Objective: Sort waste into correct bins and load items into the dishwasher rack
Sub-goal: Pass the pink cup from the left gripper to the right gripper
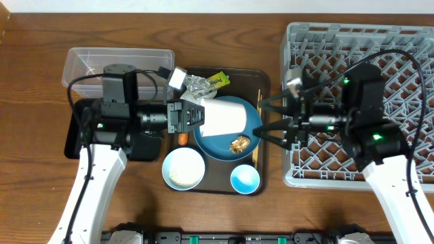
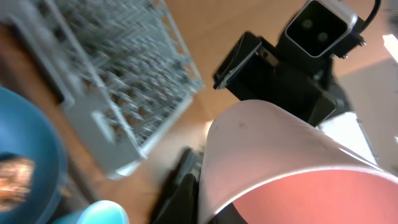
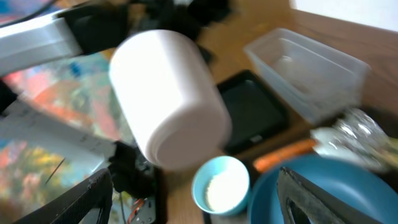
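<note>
**Pink cup held sideways between the two arms, over the plate**

- Left hand (image 1: 198, 116) is clamped on the mouth end of the pink cup (image 1: 225, 116). The cup lies on its side in the air above the dark-blue plate (image 1: 211, 146), with its base toward the right arm.
- Right hand (image 1: 266, 120) is empty. Its jaws are spread wide and it sits level with the cup's base, just beside it and not touching.
- Judgement: this reads as a hand-over. The dishwasher rack (image 1: 407, 61) sits on the right arm's side of the counter (image 1: 41, 68). Presenting the closed end gives the right hand a clean end to take.
- The plate carries the brown food lump (image 1: 239, 143), so I judge it is not ready for the rack.
- On the brown serving tray (image 1: 217, 177):
  - the white bowl (image 1: 165, 168) with rice (image 1: 184, 173) in it
  - the light-blue cup (image 1: 245, 179)
  - the carrot stick (image 1: 182, 139) at the plate's left edge
  - the foil (image 1: 195, 85) and the yellow-green sachet (image 1: 219, 80) at the back
  - the chopsticks (image 1: 258, 100) along the right edge
- Clear tub (image 1: 88, 64) looks empty. The black tray (image 1: 74, 139) is mostly hidden under the left arm.

Writing: the sachet shows dark print, too small to read. Both wrist views are blurred. No brand or label is legible on the cup, the rack or the bins.
</note>
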Motion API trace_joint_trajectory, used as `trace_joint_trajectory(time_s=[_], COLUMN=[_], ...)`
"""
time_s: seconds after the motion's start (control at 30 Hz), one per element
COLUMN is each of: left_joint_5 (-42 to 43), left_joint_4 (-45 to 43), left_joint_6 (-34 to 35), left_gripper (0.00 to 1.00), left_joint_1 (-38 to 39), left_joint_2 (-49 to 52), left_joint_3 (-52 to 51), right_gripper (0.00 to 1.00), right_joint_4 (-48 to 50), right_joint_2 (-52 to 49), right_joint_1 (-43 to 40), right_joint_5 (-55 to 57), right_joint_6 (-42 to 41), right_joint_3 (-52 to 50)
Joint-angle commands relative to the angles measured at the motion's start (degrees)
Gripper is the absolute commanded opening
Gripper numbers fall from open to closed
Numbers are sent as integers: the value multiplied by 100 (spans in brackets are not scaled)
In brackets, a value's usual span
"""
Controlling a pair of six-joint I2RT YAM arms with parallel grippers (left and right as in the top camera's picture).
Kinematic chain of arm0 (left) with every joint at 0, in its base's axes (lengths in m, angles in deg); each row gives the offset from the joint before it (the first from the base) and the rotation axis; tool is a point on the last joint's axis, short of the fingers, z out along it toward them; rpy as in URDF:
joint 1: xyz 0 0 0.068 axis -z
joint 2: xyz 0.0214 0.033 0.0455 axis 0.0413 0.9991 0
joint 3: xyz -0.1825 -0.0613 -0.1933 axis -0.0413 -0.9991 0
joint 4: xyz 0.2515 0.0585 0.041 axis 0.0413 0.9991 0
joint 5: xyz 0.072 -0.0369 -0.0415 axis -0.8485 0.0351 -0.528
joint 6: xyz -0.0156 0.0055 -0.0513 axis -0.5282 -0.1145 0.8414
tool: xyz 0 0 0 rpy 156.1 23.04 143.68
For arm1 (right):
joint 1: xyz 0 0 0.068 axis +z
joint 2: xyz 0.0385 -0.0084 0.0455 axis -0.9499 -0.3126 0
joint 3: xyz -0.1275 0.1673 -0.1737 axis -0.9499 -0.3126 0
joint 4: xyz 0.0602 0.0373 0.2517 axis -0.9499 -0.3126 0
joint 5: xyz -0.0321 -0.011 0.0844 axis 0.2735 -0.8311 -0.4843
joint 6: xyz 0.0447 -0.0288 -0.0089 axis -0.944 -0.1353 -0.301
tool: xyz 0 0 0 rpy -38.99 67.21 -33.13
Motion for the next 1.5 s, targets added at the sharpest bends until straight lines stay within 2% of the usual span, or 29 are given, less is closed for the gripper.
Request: trace_joint_trajectory(time_s=[0.0,0.33,0.4,0.57,0.6,0.67,0.7,0.73,0.9,1.07,1.2,1.33,1.47], left_joint_5=[876,874,870,866,866,863,863,837,149,-557,-588,-588,-590], left_joint_4=[-24,-31,-33,-37,-35,-63,-122,-186,-352,-354,-348,-343,-345], left_joint_6=[105,212,212,214,214,210,208,210,212,354,361,361,358], left_gripper=[6,6,6,6,15,57,84,98,98,98,98,98,98], left_joint_1=[-24,13,13,13,13,13,7,-4,-4,-4,-2,-2,-2], left_joint_2=[72,-44,-44,-44,-42,-44,-42,-42,-42,-39,-42,-42,-42], left_joint_3=[57,59,59,57,57,59,57,57,57,57,57,57,57], right_gripper=[78,77,71,43,40,35,35,34,35,36,34,34,35], right_joint_4=[199,957,1023,1062,986,828,756,686,131,-769,-1661,-2507,-2909], right_joint_2=[9,2,2,2,4,20,48,85,575,1176,1419,1344,1003], right_joint_1=[380,1217,1357,1556,1556,1519,1482,1421,702,-570,-1729,-2715,-3410], right_joint_5=[133,833,975,1069,1241,1563,1650,1700,2006,2920,4188,5930,6854], right_joint_6=[-212,-398,-400,-527,-529,-527,-527,-525,-643,-1104,-1725,-2553,-2796], right_joint_3=[103,103,103,103,103,103,103,103,105,105,105,105,105])
